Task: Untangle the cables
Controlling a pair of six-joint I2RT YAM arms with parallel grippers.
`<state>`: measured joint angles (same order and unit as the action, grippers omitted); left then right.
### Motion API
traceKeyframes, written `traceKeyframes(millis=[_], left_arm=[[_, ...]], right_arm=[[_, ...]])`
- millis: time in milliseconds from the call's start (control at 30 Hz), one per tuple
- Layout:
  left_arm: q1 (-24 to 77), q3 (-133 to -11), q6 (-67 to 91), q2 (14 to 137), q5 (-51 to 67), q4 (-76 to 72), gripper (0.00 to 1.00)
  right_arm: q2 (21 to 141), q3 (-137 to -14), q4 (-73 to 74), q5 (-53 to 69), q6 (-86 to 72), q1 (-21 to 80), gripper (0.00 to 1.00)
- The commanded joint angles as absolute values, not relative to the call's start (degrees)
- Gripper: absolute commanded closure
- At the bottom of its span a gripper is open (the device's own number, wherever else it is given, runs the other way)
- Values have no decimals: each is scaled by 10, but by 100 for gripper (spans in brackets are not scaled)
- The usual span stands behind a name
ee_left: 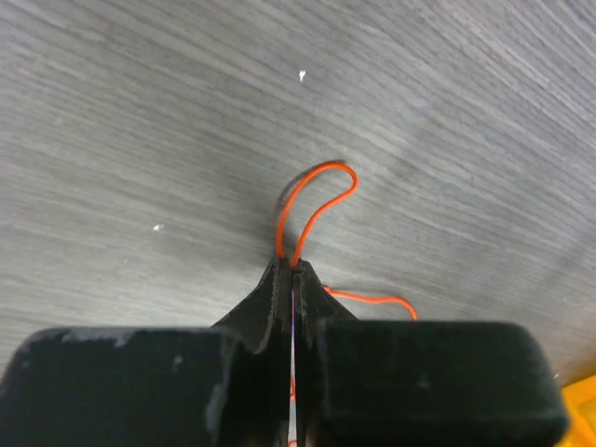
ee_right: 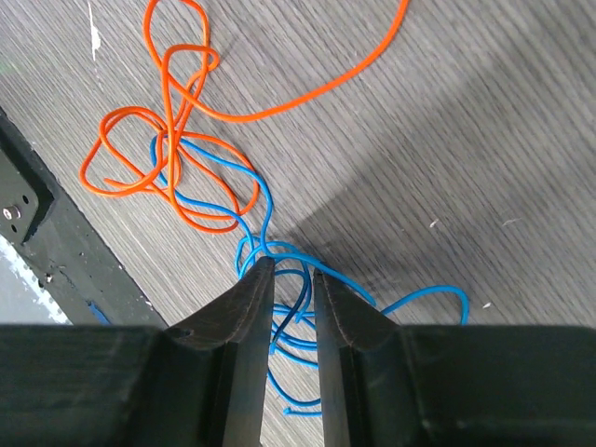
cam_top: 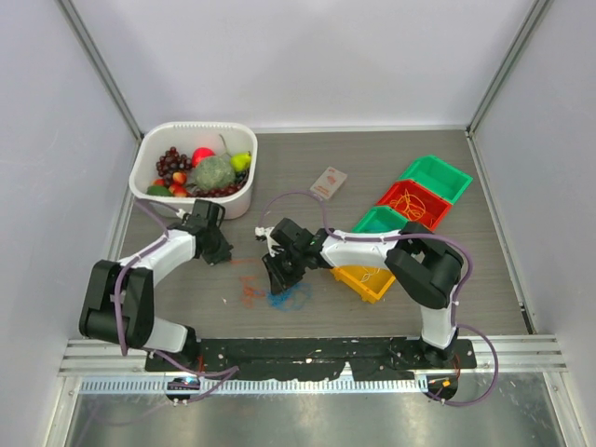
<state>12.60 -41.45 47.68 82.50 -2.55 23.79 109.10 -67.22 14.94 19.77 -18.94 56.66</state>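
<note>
The cables are seen on the table [cam_top: 484,279], left of the yellow bin [cam_top: 365,279] in the top view. A blue cable [cam_top: 291,298] lies in a loose heap just beside that bin's left corner. An orange cable [cam_top: 247,289] is spread farther from the bin, on the blue heap's left side.

The right gripper [cam_top: 277,270] is lowered over the blue heap, close to the left of the bin. In the right wrist view the right gripper [ee_right: 291,270] is held with its jaws a little apart. Several strands of the blue cable [ee_right: 267,219] run through the gap between them. Bare wood is seen between the fingers, so a firm pinch on these strands is not shown. Beyond the fingertips, the orange cable [ee_right: 251,118] is looped several times and is crossed with the blue one in at least one place.

The left gripper [cam_top: 219,250] is set down well to the left of the bin, beyond both cables' heaps. In the left wrist view the left gripper [ee_left: 291,270] is pressed together on a thin orange cable [ee_left: 326,166]. A small loop of it stands out past the fingertips, over the wood. A further piece is seen trailing off to one side of the fingers.

Behind the yellow bin a green bin [cam_top: 377,221], a red bin [cam_top: 414,203] and another green bin [cam_top: 438,177] are lined up.
</note>
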Motion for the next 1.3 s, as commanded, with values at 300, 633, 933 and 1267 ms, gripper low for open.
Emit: traceKeyframes(millis=[300,633,933,1267], left_arm=[[127,-586,374,514,-40,420,100],[128,-925,328,511,29,468,100],[127,-1076,380,575,105,476,100],[127,-1006,483,573,191,382,100]], right_arm=[[1046,-628,158,77,-191,569,73],[1020,-664,187,47,-164,567,72],[926,-907,301,65,-120,556,34],[858,-1020,238,224,-149,546,31]])
